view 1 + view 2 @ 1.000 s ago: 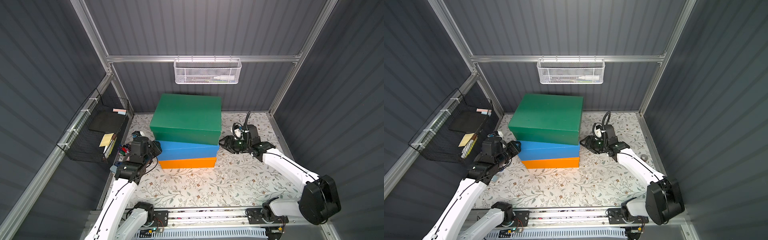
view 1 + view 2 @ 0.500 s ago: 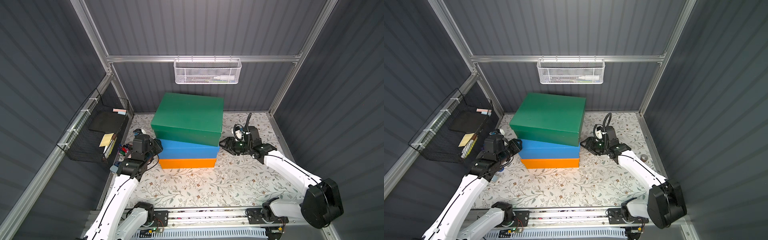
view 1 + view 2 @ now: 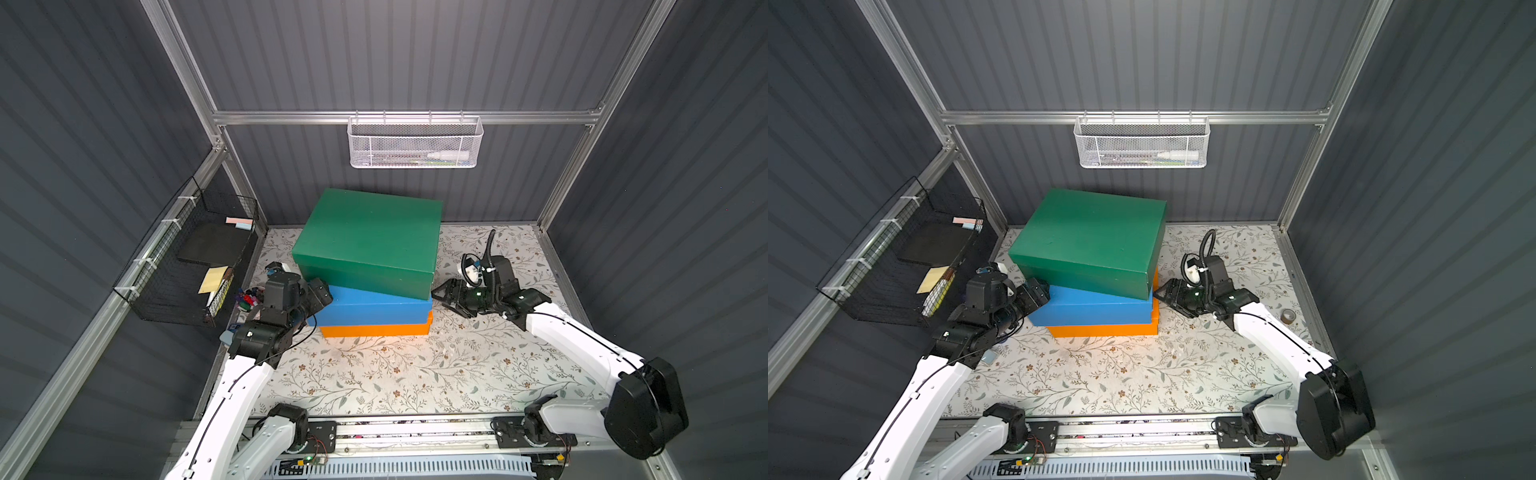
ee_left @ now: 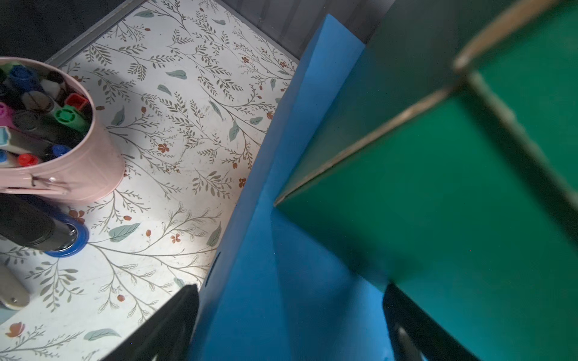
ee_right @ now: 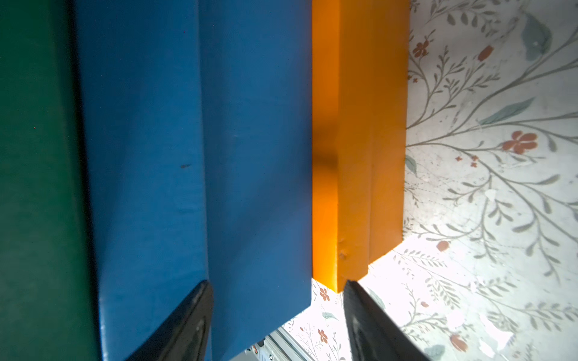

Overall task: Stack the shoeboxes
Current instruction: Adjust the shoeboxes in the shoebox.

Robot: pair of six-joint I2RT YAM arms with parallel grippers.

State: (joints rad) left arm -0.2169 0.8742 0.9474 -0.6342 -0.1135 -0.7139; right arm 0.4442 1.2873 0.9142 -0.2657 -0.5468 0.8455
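stack: the orange box (image 3: 374, 330) is on the floral table (image 3: 395, 374), the blue box (image 3: 374, 303) is on top of it and the green box (image 3: 370, 237) tops it off, toward the back middle. Looks basically done to me.
left claw (image 3: 322, 293): jaws spread wide at the blue box's left end, clamped on nothing.
right claw (image 3: 441, 297): jaws apart just off the stack's right end, level with the blue/orange seam, also empty.
worry #1: green sits twisted on blue, with corners poking past. If either claw clips it while backing out, it could spin further or slide off.
worry #2: one left finger is right by green's overhanging corner. If I go up rather than straight back, I'd probably lever it.
worry #3: the pink pen cup (image 4: 62, 162) and blue tape roll (image 4: 67, 240) are close beside my left wrist, so a sloppy retreat knocks them.
materials: matte coloured cardboard with smooth, likely slippery faces, and a raw brown edge along green's lid.
shapes: plain lidded rectangles. Orange's lid lip shows clearly.
table: printed leaf pattern, a bit scuffed.
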